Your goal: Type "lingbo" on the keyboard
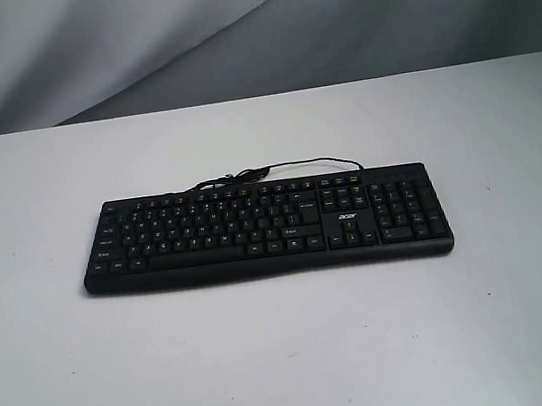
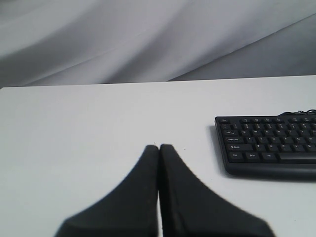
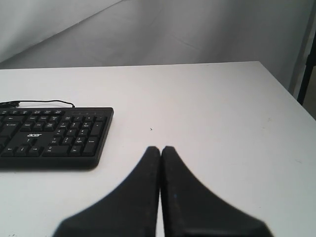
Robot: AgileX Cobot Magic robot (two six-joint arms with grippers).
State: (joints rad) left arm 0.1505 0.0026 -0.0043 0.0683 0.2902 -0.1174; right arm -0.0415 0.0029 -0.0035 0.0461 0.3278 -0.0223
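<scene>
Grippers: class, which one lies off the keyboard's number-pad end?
The right gripper: its wrist view shows the keyboard end with number pad and acer logo; the left gripper faces the Ctrl end.

**Three cameras facing the far edge**

The exterior view looks down from the near side of the table [image 1: 293, 361] toward its far edge. Both wrist views sit low, facing likewise over their fingers [image 2: 138, 197]; each shares one end of the keyboard [image 1: 265, 229] with it.
</scene>
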